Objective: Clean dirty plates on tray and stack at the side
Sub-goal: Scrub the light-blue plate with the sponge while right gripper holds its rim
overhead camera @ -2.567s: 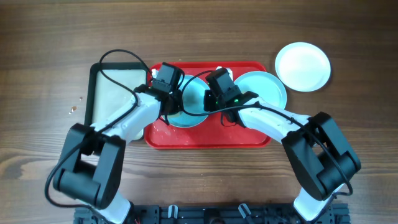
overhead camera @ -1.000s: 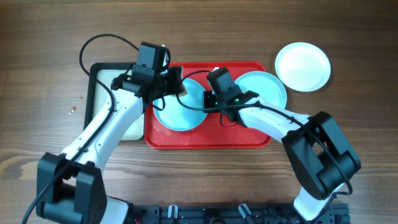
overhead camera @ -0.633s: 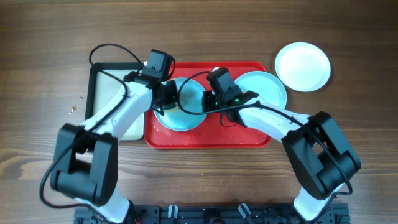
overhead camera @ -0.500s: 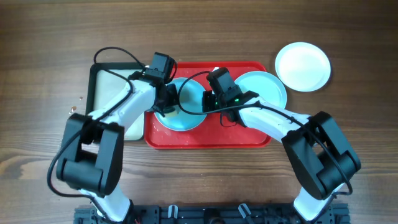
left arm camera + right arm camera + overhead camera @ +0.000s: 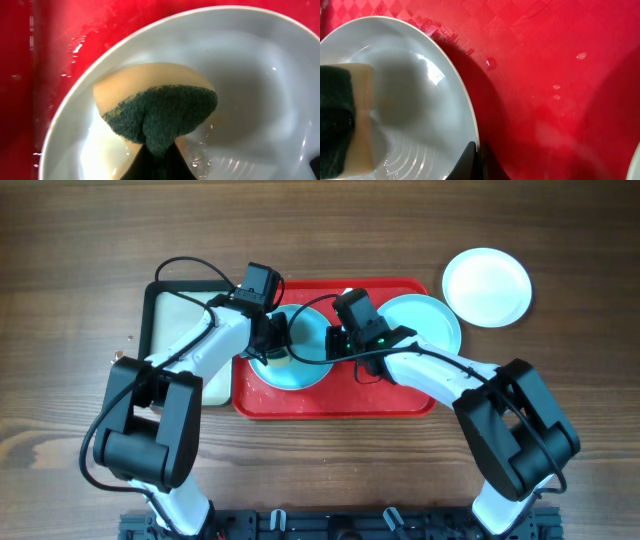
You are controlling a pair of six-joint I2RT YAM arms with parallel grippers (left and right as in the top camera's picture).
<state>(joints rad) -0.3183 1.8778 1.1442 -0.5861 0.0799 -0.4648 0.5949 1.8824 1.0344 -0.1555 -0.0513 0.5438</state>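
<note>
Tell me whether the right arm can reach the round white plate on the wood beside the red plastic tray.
Probably, once freed: the right gripper is shut on the rim of the round pale blue plate. The round white plate lies bare on open wood.

Overhead looks straight down from afar; both wrist cameras sit close, sharing one plate [image 5: 305,370].
</note>
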